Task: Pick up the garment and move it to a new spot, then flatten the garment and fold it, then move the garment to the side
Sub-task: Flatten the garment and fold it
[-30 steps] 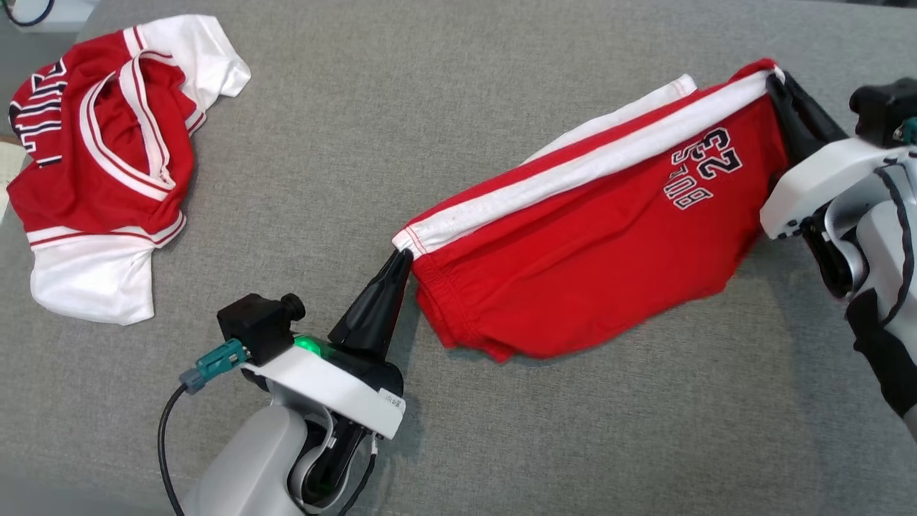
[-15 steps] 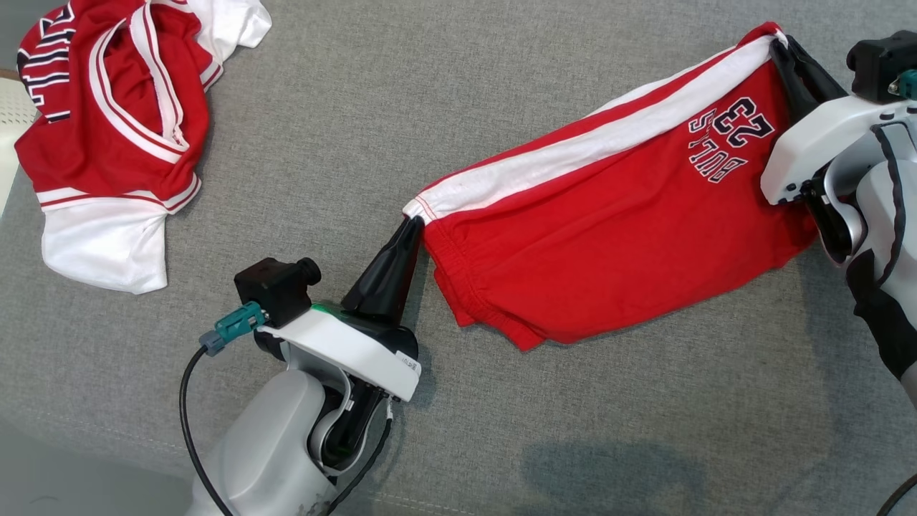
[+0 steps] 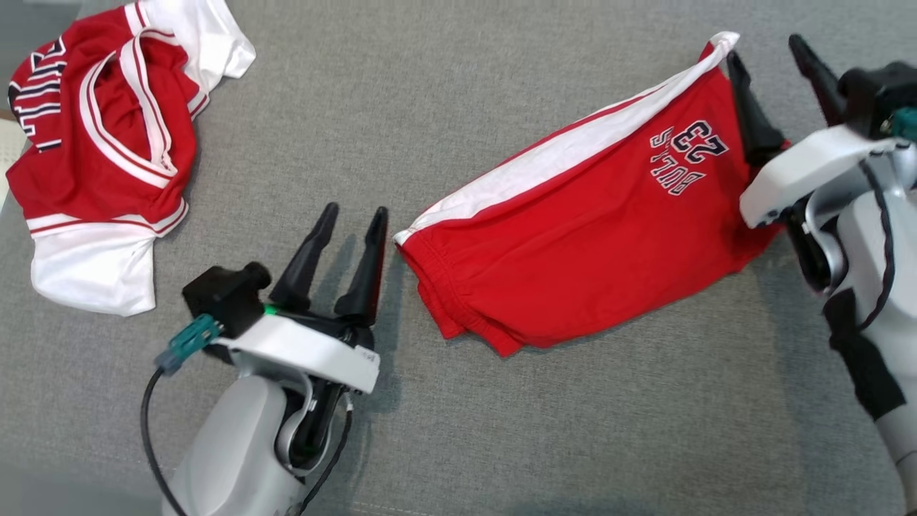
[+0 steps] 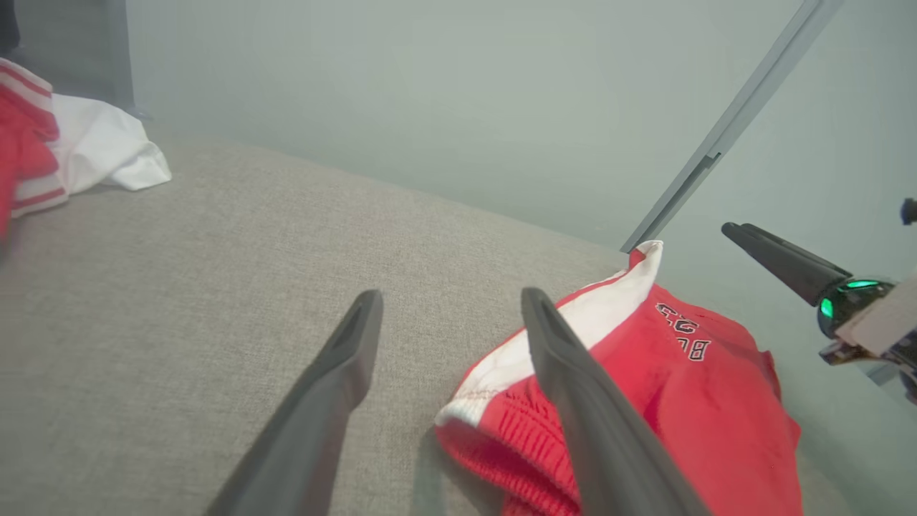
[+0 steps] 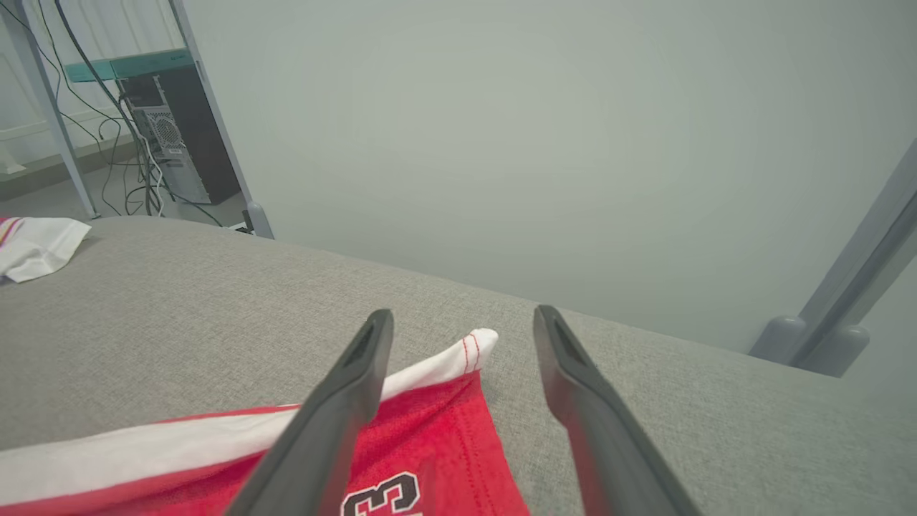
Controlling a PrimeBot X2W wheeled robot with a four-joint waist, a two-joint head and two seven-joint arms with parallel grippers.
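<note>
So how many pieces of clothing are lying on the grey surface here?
2. The red shorts lie spread out right of centre. The crumpled red and white jersey sits at the far left. Nothing suggests a third one hidden underneath.

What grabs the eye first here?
The red shorts, with a white side stripe and a BULLS 23 print, lie diagonally across the middle right of the grey fabric surface in the head view. The left end effector at their waistband end and the right end effector at their hem end both stand open. A crumpled red-and-white jersey lies at the upper left.
</note>
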